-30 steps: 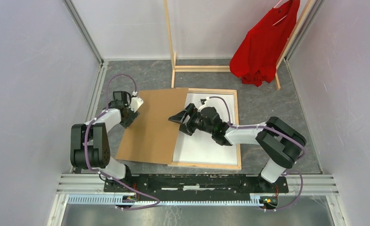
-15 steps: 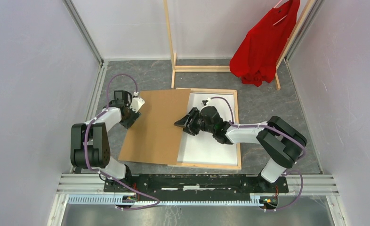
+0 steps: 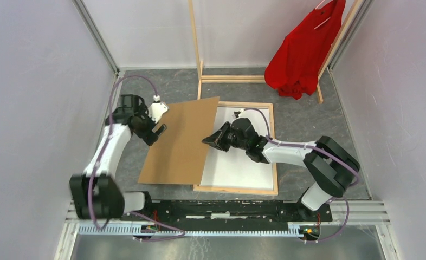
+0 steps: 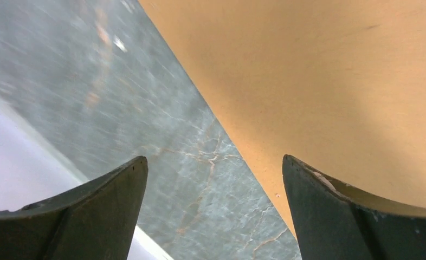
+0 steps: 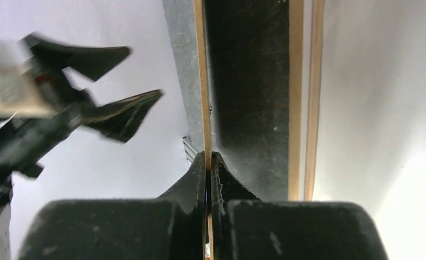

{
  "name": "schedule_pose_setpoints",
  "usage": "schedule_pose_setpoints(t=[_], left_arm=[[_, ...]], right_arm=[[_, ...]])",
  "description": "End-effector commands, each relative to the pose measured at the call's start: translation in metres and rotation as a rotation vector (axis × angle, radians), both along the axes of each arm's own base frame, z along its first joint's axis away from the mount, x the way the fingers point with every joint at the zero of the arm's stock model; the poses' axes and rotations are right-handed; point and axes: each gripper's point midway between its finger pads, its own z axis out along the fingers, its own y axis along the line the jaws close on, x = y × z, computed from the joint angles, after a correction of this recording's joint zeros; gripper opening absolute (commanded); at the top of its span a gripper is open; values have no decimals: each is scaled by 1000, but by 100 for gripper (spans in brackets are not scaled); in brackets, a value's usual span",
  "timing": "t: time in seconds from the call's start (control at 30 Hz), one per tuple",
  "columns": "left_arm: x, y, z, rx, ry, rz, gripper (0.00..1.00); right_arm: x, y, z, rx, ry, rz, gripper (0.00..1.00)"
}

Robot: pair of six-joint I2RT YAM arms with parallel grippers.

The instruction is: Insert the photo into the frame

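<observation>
The photo (image 3: 181,141) shows its plain brown back and lies tilted, its right side over the frame (image 3: 275,146), whose white panel and light wood rim rest flat on the grey floor. My right gripper (image 3: 208,140) is shut on the photo's right edge; in the right wrist view the thin board (image 5: 201,81) runs straight between the closed fingertips (image 5: 198,168). My left gripper (image 3: 155,127) stands open above the photo's left edge. In the left wrist view the brown board (image 4: 319,70) passes under the right finger (image 4: 330,206), and mostly floor lies between the two fingers.
A tall wooden clothes rack (image 3: 232,78) with a red shirt (image 3: 303,49) stands at the back. Pale enclosure walls close in both sides, and a metal rail (image 3: 227,208) runs along the near edge by the arm bases.
The right gripper has closed on the photo's right edge. The left gripper has opened wide and risen above the left edge. The photo shifted slightly right.
</observation>
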Motion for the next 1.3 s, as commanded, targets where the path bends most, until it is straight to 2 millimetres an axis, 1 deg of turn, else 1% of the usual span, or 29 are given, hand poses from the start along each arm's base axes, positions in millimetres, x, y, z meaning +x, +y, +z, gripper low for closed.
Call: schedule_pose_setpoints(t=[0.0,0.03,0.07,0.1,0.17,0.2,0.23,0.27,0.37,0.43,0.53,0.57,0.63,0.7,0.83,0.93,1.0,1.07,1.1,1.13,1.17,1.2,1.27], left_arm=[[-31,-62,109,-206,-258,-376,100],[-45,-70,119,-211,-292,-457,100],[-60,-75,124,-212,-313,-519,100],[-77,-78,125,-206,-319,-576,100],[-103,-81,126,-174,-351,-662,100],[-114,-81,123,-159,-345,-705,100],[-127,-81,123,-139,-354,-748,100],[-138,-82,122,-126,-362,-784,100],[-162,-88,122,-109,-412,-868,100],[-170,-89,121,-83,-450,-909,100],[-170,-90,123,-43,-506,-939,100],[-166,-90,124,-37,-531,-935,100],[-152,-93,137,-34,-634,-896,100],[-143,-96,146,-19,-726,-901,100],[-129,-99,149,12,-814,-930,95],[-116,-98,153,29,-840,-921,80],[-108,-98,160,36,-881,-910,67],[-101,-99,170,41,-945,-891,42],[-95,-99,180,55,-1007,-880,31],[-93,-99,184,68,-1047,-873,25],[-92,-99,184,85,-1070,-876,19],[-92,-99,182,103,-1083,-886,14],[-93,-99,181,113,-1092,-894,7]], right_arm=[[16,-2,72,142,-18,-96,0],[19,-5,79,158,-12,-116,0],[21,-7,86,180,-9,-138,0],[23,-12,92,200,-7,-163,0],[28,-22,103,252,-1,-223,0],[30,-26,108,286,3,-246,0],[31,-31,110,312,10,-265,0],[33,-33,116,346,13,-275,0],[36,-28,134,417,15,-262,0],[37,-20,145,433,10,-235,0],[38,-14,156,443,0,-213,0],[37,-13,160,448,-5,-209,0],[35,-10,165,454,-9,-192,0],[33,-7,168,461,-6,-175,0],[27,-1,175,474,-3,-140,0],[19,7,179,478,-4,-102,0],[15,12,180,467,-7,-78,0],[9,20,179,450,-6,-43,0],[6,23,178,443,-2,-26,0],[4,25,177,437,1,-17,0],[1,27,176,434,3,-10,3],[-1,28,176,433,2,-6,9],[-3,30,177,434,-3,14,28]])
